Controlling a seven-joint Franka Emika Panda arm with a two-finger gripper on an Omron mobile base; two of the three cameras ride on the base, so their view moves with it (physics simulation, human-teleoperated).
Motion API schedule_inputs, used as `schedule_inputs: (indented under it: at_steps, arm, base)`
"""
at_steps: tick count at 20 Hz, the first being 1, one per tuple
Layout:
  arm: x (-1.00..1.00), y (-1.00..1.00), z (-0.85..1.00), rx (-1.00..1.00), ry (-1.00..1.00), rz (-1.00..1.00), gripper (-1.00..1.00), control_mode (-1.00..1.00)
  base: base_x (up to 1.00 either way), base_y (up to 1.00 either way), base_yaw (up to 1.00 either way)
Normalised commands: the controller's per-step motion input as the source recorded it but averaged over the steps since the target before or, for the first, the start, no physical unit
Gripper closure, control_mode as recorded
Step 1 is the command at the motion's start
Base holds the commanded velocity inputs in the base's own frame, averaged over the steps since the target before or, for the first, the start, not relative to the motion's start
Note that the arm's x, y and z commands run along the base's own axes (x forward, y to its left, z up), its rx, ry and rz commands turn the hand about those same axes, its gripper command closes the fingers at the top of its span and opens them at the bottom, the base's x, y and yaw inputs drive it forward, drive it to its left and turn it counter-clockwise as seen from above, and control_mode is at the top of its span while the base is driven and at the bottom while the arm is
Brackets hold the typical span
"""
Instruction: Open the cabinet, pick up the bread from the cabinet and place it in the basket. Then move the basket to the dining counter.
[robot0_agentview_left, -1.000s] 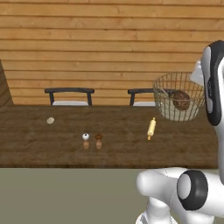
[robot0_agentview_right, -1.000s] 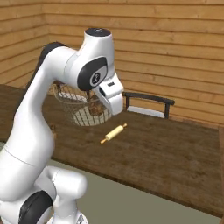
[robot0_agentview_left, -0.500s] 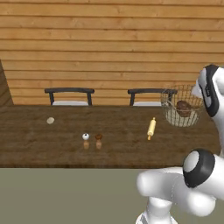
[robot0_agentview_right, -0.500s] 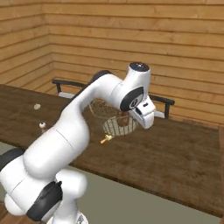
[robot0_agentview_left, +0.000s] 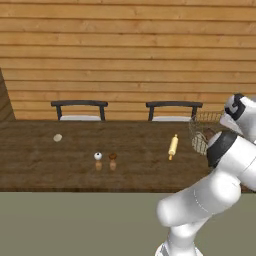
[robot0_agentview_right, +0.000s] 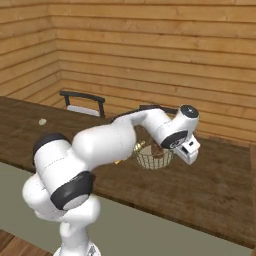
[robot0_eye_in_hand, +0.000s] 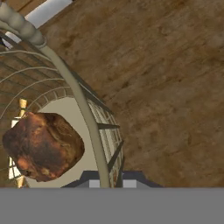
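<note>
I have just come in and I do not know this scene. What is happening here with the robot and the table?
The white arm holds the basket by its rim, with the pincer shut on the wire edge. The bread lies inside the basket on its cream base. The basket is at the dining counter, low over the dark wood or resting on it; I cannot tell which. A rolling pin lies on the counter beside it.

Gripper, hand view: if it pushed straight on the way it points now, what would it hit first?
Probably the dining counter. The gripper is shut on the basket rim and points down past it at the dark wood. The bread lies to one side, inside. Depth is unclear.
</note>
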Motion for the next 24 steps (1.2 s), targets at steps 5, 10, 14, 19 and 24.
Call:
schedule_inputs:
  at_steps: [5, 10, 14, 19, 24]
  arm:
    - [0.66, -0.25, -0.51, 0.01, 0.05, 0.00, 1.00, -1.00]
    - [0.32, -0.13, -0.53, 0.00, 0.02, 0.00, 1.00, -1.00]
    - [0.07, -0.12, -0.58, 0.00, 0.00, 0.00, 1.00, -1.00]
    - [0.02, -0.06, -0.56, 0.00, 0.03, 0.00, 1.00, -1.00]
    - [-0.10, 0.05, 0.13, 0.02, -0.04, -0.03, -1.00, -1.00]
  base:
    - [0.00, 0.00, 0.00]
    - [0.00, 0.00, 0.00]
    - [0.00, 0.00, 0.00]
    - [0.00, 0.00, 0.00]
    - [0.00, 0.00, 0.00]
